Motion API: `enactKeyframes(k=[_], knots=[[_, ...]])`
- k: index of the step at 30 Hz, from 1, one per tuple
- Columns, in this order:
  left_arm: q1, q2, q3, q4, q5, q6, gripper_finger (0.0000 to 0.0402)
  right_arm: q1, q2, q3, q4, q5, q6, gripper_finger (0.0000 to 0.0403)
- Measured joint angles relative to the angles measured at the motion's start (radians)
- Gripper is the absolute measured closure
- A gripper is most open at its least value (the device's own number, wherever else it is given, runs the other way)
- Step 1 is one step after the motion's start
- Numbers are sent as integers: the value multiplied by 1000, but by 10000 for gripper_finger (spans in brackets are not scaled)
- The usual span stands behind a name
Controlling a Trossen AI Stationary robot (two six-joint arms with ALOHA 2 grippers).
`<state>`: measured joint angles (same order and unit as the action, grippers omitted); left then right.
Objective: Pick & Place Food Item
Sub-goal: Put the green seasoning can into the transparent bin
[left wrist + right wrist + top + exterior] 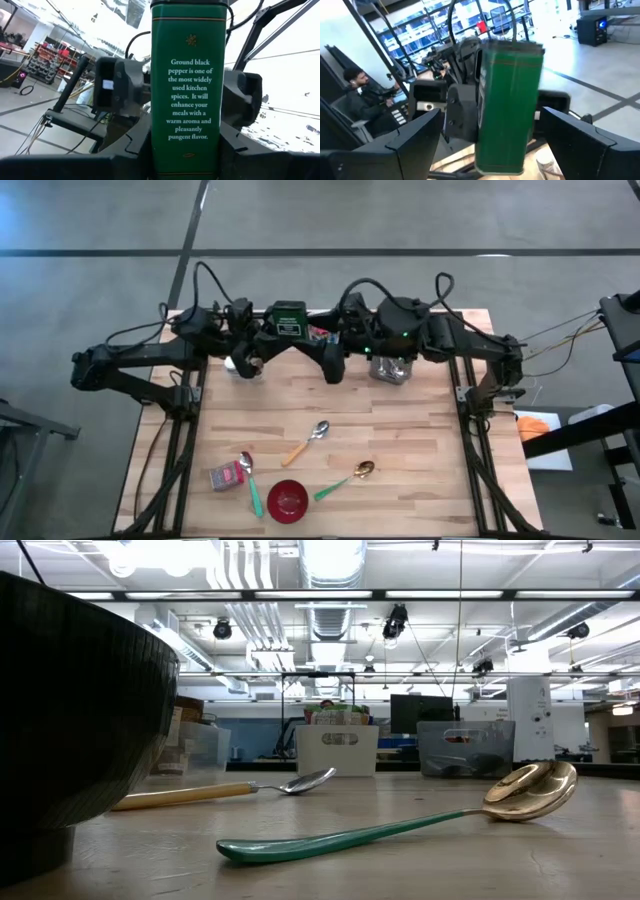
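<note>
Between both end effectors, the pepper tin (188,90) is being handed over: left end effector (185,150) is gripping it, right end effector (490,145) is open around it and must close next.

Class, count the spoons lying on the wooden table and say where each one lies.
3. A wooden-handled spoon lies mid-table, a green-handled spoon left of the red bowl, and a gold-bowled green spoon right of it. The arms may hide others.

Pepper tin (187,90) glossy green metal; table (400,430) pale matt wood planks; bowl (288,500) glossy red.
</note>
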<state>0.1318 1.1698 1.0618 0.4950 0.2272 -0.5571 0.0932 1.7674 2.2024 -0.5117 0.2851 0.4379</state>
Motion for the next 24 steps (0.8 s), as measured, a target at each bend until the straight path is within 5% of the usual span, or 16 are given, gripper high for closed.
enactKeyframes(k=[10, 24], knots=[[-13, 19, -1, 0, -3, 0, 273, -14, 15, 0, 21, -5, -11, 86], [-15, 21, -1, 16, -11, 0, 273, -18, 16, 0, 21, -2, -30, 305]])
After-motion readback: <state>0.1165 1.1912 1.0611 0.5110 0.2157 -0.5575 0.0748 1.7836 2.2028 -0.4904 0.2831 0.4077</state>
